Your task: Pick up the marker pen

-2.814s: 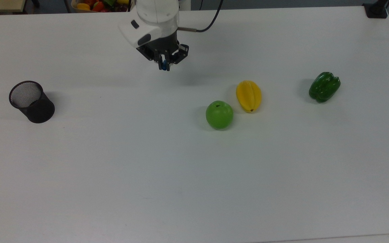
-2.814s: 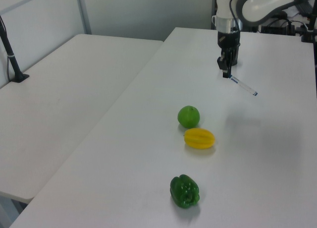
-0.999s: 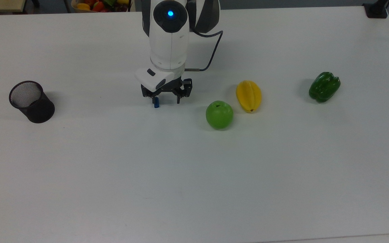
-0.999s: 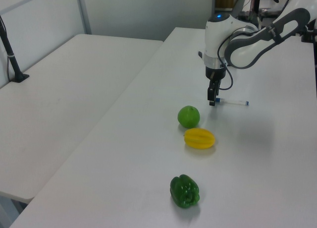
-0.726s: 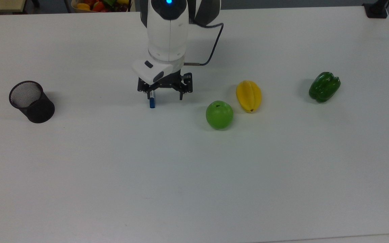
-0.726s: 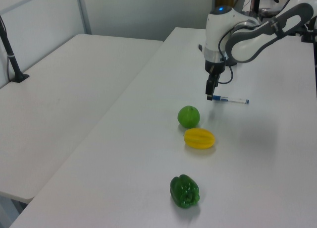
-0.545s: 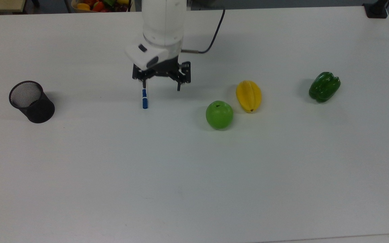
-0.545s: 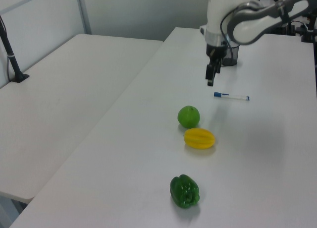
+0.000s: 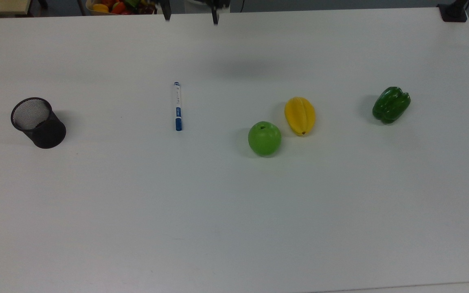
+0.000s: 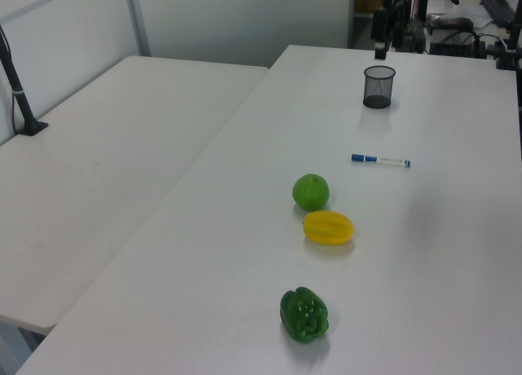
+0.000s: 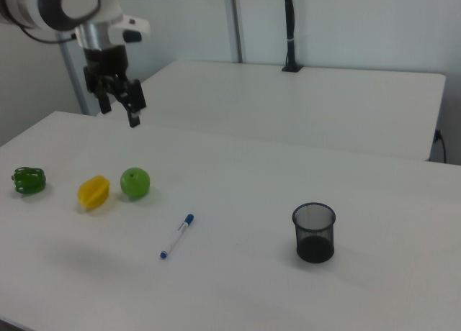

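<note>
1. Gripper (image 11: 119,104): you see it raised high above the table (image 9: 234,211), nothing between its 2 fingers (image 11: 135,117), jaws spread wide. In the top view just the 2 dark fingertips (image 9: 215,18) poke in at the upper edge, well apart from each other. In the left view it hangs high up, nearer to the camera than the cup, and shows above it.

2. Marker pen (image 9: 177,106): lies flat on the table, free of the gripper, nothing touching it. White barrel, blue cap, small blue end tip. In the top view it runs nearly vertical, cap end toward the bottom; it sits between the mesh cup and the apple, closer to the apple. Right view: pen (image 11: 177,236) lies diagonal, cap end up-right. Left view: pen (image 10: 381,160) lies roughly horizontal, cap to the left view's left.

3. Black mesh cup (image 9: 38,122): upright, well to the top view's left of the pen.

4. Green apple (image 9: 264,138): to the top view's right of the pen, apart from it.

5. Yellow starfruit (image 9: 299,115): just beside the apple, up and to the top view's right; whether they touch, you can't tell.

6. Green bell pepper (image 9: 391,104): further to the top view's right, well apart from the rest.

7. Bin of mixed produce (image 9: 116,6): beyond the table's far edge, top view's upper left.
</note>
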Motion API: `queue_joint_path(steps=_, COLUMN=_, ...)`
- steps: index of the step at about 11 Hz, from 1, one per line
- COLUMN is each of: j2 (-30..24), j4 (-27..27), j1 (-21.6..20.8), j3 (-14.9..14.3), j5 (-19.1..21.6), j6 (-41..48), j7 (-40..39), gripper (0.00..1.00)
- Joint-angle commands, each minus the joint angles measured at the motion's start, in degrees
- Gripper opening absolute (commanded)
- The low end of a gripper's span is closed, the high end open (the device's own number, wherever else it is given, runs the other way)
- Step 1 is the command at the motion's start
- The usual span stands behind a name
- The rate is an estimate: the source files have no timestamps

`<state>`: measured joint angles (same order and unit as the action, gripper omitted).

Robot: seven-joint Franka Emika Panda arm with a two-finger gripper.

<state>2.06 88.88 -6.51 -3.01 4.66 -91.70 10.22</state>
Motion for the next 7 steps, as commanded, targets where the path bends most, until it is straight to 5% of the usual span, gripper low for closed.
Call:
queue_joint_path(steps=1, j2=-1.62, j4=-3.80, j1=2.10, j3=2.82, j5=1.58, j6=5.65, j7=8.04, gripper=1.00)
queue_joint_path(steps=3, j2=-2.76, j4=-3.28, j1=2.72, j3=3.45, j5=1.32, j6=5.83, j7=7.37, gripper=1.00)
queue_joint_path(steps=7, j2=-3.03, j4=-0.48, j1=2.47, j3=1.00, j5=0.53, j6=-0.82, j7=-8.60, gripper=1.00)
